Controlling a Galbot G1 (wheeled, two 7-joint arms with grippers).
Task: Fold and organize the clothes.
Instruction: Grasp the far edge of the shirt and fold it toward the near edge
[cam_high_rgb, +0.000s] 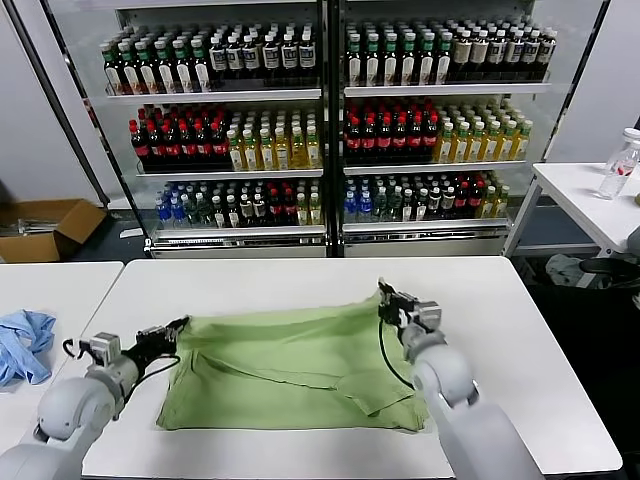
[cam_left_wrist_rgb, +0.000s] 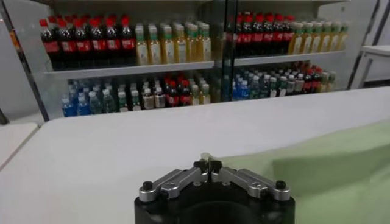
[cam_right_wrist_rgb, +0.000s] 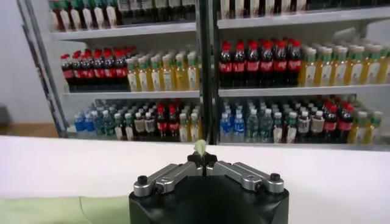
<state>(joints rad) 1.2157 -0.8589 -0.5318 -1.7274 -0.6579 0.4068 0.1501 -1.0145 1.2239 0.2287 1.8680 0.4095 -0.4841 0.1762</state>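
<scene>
Both arms reach forward low and bent at the elbow, the left claw (cam_high_rgb: 181, 325) out on the left side and the right claw (cam_high_rgb: 383, 291) farther forward on the right, each with its fingers pinched together.

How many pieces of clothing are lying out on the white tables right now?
2. The light green shirt is spread on the middle table, a gripper at each far corner. A light blue garment is bunched on the table to the robot's left.

The shirt (cam_high_rgb: 300, 370) lies on the table (cam_high_rgb: 500, 330) (bottle shelves (cam_high_rgb: 325, 130) behind), a garment (cam_high_rgb: 25, 345) to its left.
</scene>
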